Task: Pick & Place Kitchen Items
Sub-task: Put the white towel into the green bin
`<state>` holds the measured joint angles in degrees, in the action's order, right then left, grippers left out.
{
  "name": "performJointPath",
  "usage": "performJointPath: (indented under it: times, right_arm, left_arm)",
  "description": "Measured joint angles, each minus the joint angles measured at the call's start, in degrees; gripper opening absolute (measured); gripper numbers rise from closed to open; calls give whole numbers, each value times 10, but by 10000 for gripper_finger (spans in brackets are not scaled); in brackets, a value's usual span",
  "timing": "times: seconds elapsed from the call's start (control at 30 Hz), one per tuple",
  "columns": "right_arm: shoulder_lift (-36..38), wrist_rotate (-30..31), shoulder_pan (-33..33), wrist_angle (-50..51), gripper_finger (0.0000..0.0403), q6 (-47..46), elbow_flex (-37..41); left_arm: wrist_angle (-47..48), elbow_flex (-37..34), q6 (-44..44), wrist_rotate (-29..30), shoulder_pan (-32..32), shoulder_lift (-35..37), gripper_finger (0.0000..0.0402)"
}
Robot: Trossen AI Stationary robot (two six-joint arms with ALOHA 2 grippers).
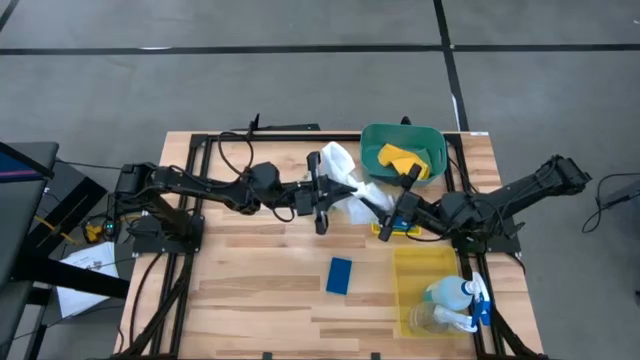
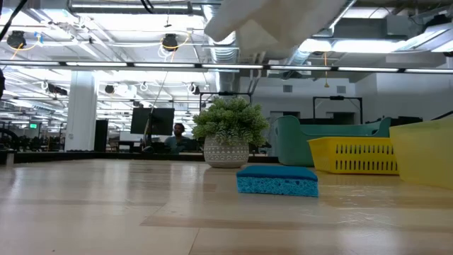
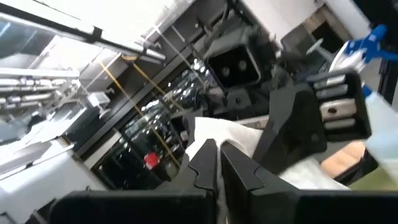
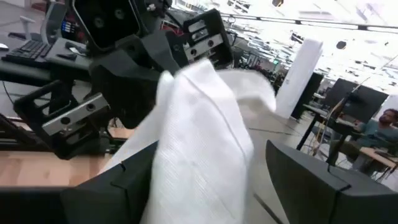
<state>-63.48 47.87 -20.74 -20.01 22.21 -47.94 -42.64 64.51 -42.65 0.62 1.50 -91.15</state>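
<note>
A white cloth (image 1: 350, 180) hangs high over the table's middle and shows at the top of the low view (image 2: 283, 21). My left gripper (image 3: 217, 155), reaching in from the left (image 1: 330, 195), is shut on it. My right gripper (image 4: 211, 149) comes from the right (image 1: 388, 208) and is open, with one finger on either side of the cloth (image 4: 199, 143). A blue sponge (image 1: 340, 275) lies flat on the wood nearer the front. A yellow cloth (image 1: 398, 158) lies in the teal bin (image 1: 432, 140). Two spray bottles lie in the yellow bin (image 1: 405, 262). My left gripper pinches the white cloth between its two shut fingers, and a bunched part (image 3: 214, 134) shows just past the fingertips. The fingers reach in about level from the table's left. The cloth is lifted clear of the table. Whether my right gripper touches the cloth, I cannot tell.
A small yellow basket (image 2: 354, 156) stands under my right gripper. A potted green plant (image 2: 230, 138) stands behind the blue sponge (image 2: 277, 179) in the low view. The teal bin is at the far right and the yellow bin at the near right. Bare wood spreads on the near left.
</note>
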Motion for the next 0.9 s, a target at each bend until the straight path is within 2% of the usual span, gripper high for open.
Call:
performJointPath:
  times: [0.27, 0.47, 0.63, 0.77, 0.9]
  right_arm:
    - [0, -42, 0, -1, 260, -13, 0]
    - [0, -47, 1, -2, 260, -23, 0]
    - [0, -52, 2, -1, 255, -23, 0]
    - [0, -99, 2, 5, 218, -28, 0]
    - [0, -108, 2, 12, 139, -28, 0]
  left_arm:
    - [-27, 0, 31, -56, 0, 0, 0]
    - [-25, 0, 77, -100, -3, 0, 0]
    - [-21, 0, 85, -102, -3, 0, 0]
    - [-17, 0, 85, -106, -3, 0, 0]
    - [-7, 0, 88, -106, -3, 0, 0]
